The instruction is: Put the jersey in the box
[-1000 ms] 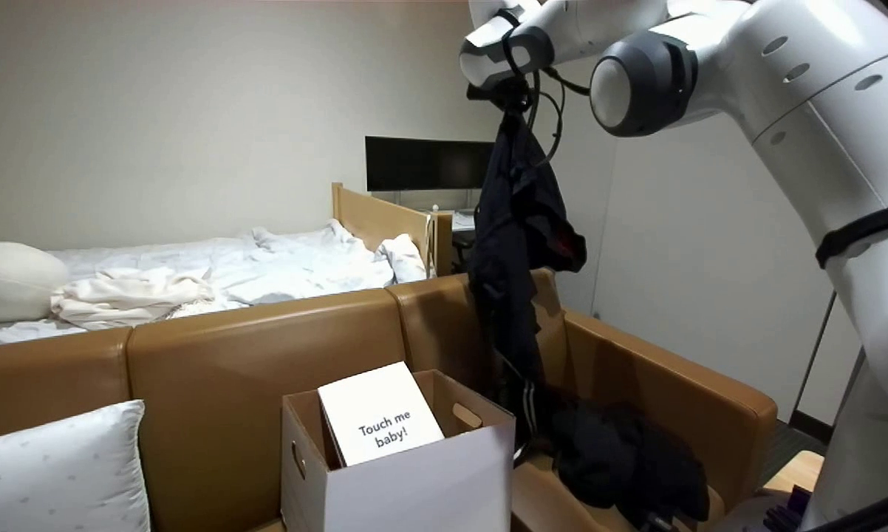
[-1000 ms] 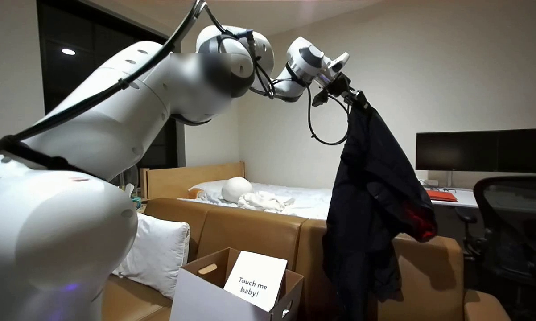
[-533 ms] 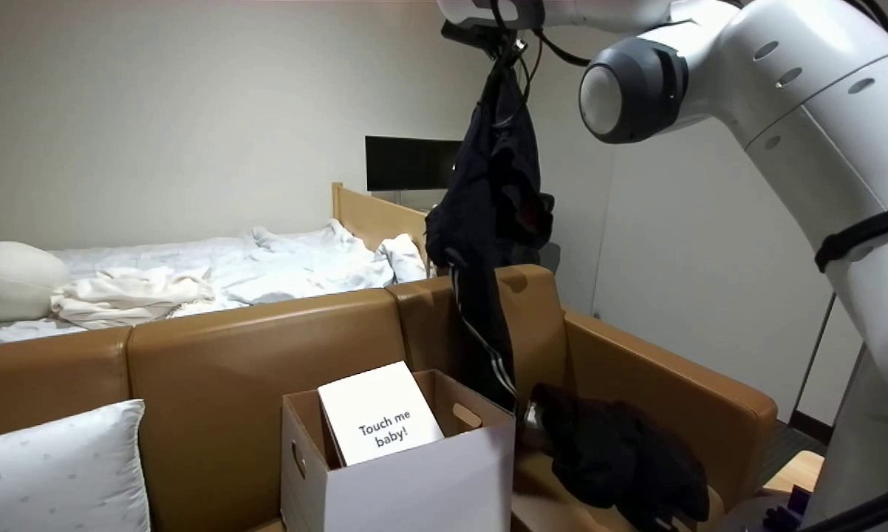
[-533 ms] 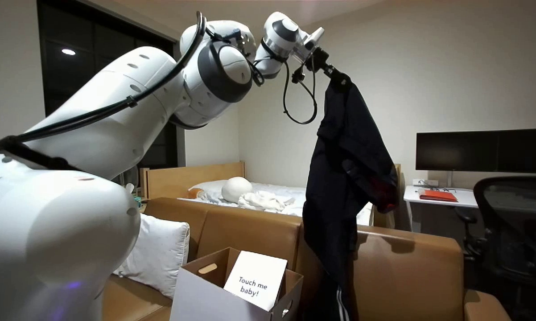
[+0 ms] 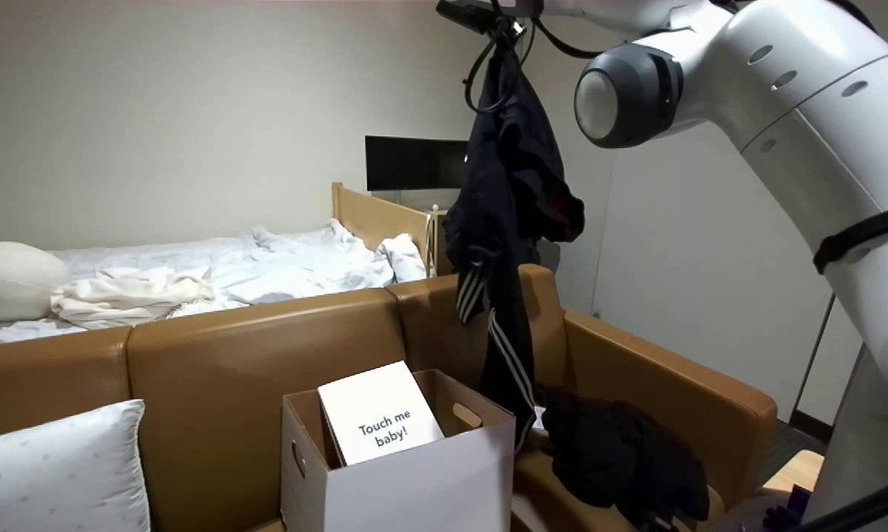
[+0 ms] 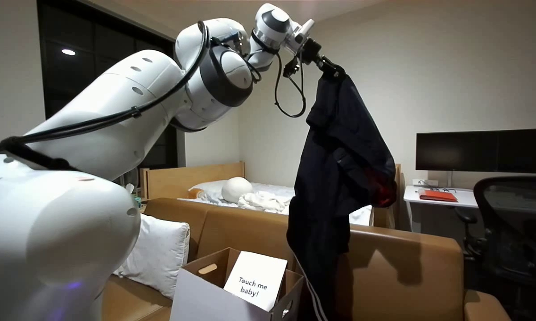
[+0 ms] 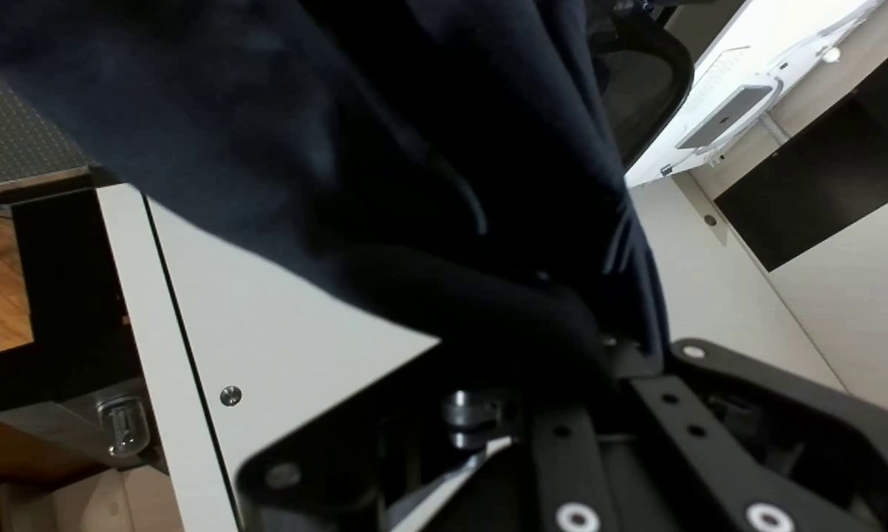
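The jersey (image 6: 330, 178), clamped in the gripper (image 6: 333, 69), hangs to the right of the box (image 5: 422, 488), higher than a moment ago, which probably helps to bring it in from above, while another black cloth (image 5: 625, 458) lies at right on the brown sofa (image 5: 267, 355), and far behind stands a bed (image 5: 377, 214).

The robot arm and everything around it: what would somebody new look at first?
Probably the white robot arm, its hand up high, shut on a dark jersey dangling in front of the brown sofa. Next comes the box, lower down, with a tilted white card poking out, saying "Touch me baby!"
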